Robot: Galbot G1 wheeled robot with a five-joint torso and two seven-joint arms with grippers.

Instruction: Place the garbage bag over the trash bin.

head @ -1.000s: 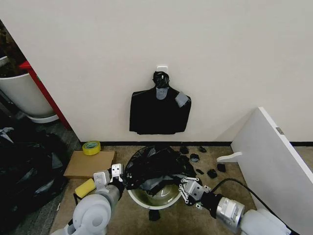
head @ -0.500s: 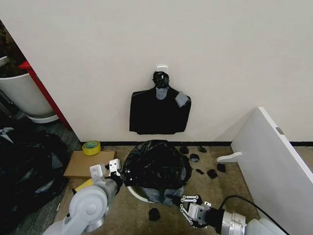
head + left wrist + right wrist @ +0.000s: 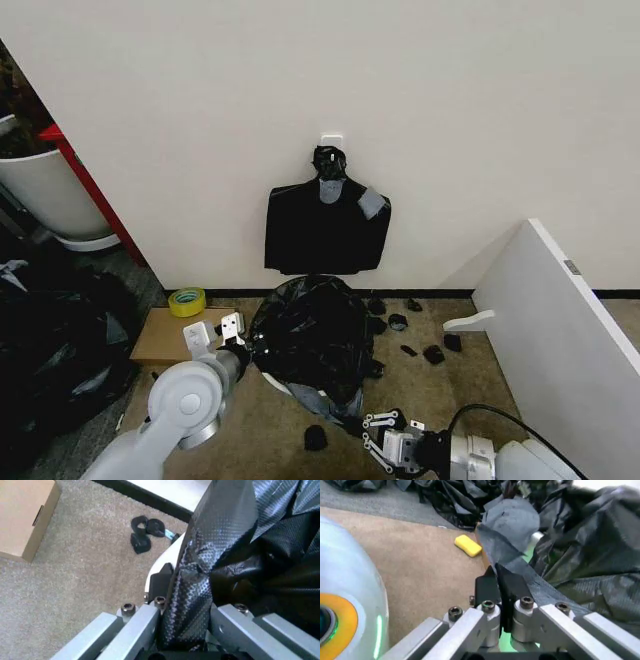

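The glossy black garbage bag [image 3: 315, 335] is draped over the trash bin, of which a sliver of white rim [image 3: 272, 384] shows at the lower left. My left gripper [image 3: 232, 335] is shut on the bag's left edge beside the rim. In the left wrist view the bag [image 3: 235, 536] runs between the fingers [image 3: 160, 581], next to the bin's white rim [image 3: 162, 560]. My right gripper [image 3: 385, 440] is low at the front, shut on a stretched strip of the bag [image 3: 507, 570] that reaches back to the bin.
A knotted bundle of black bags [image 3: 325, 225] hangs on the wall behind. Black scraps [image 3: 400, 325] litter the carpet to the right, near a leaning white board [image 3: 560, 330]. On the left are a cardboard box [image 3: 180, 335], a tape roll [image 3: 187, 301], a yellow sponge [image 3: 468, 545] and a heap of black bags [image 3: 50, 350].
The bag has been drawn over the bin's opening, which showed a second ago. My right gripper has pulled its edge down toward the front; my left gripper has shifted up and back.
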